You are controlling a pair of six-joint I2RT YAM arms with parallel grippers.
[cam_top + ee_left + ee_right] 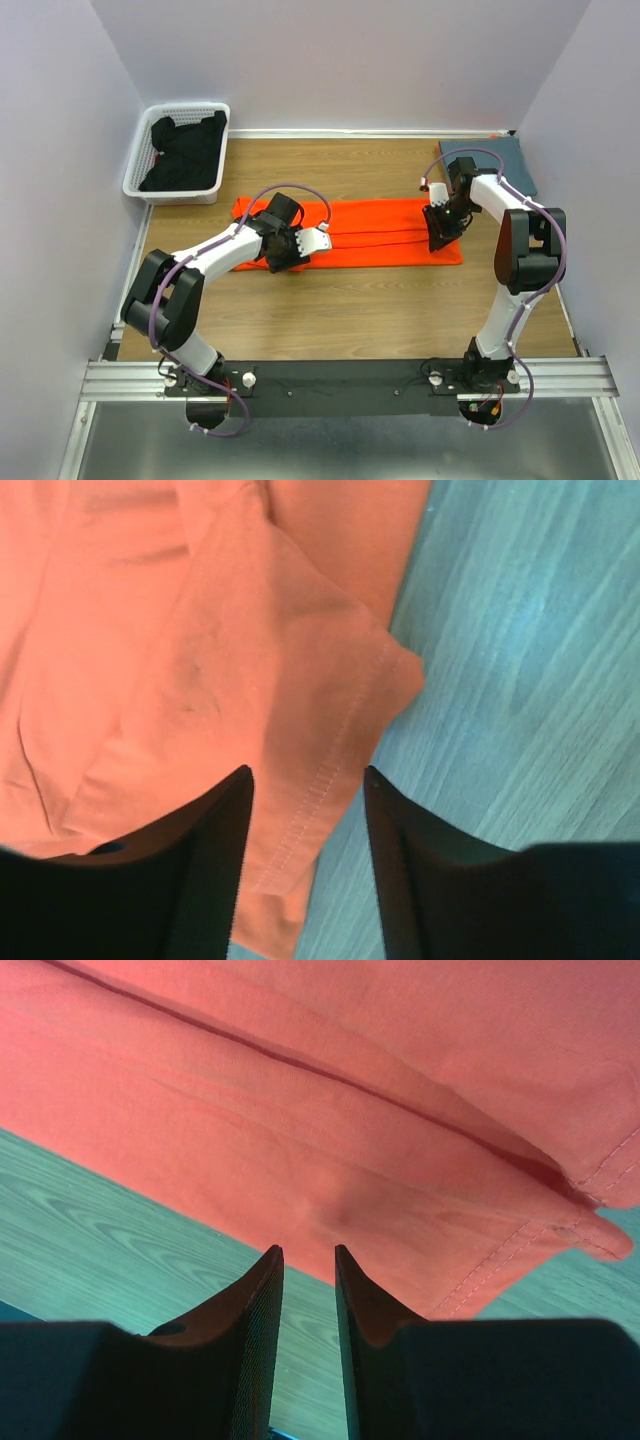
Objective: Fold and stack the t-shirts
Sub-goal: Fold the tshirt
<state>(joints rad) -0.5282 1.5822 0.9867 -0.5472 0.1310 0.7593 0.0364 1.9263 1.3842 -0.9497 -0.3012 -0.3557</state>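
Orange t-shirt (pixel 380 235), stitched sleeve edge under spread left pincer (pixel 306 772)

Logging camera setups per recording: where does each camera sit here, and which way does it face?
Top external: above and behind the bases, looking down on the table, orange t-shirt, folded blue-grey t-shirt and white basket; left arm and right arm show whole.
Left wrist: on the left arm, facing down past the open left gripper at the orange sleeve hem.
Right wrist: on the right arm, facing past the right gripper, jaws narrowly apart, at the shirt's folded edge.
Shared: all three show the orange t-shirt on the wood table.
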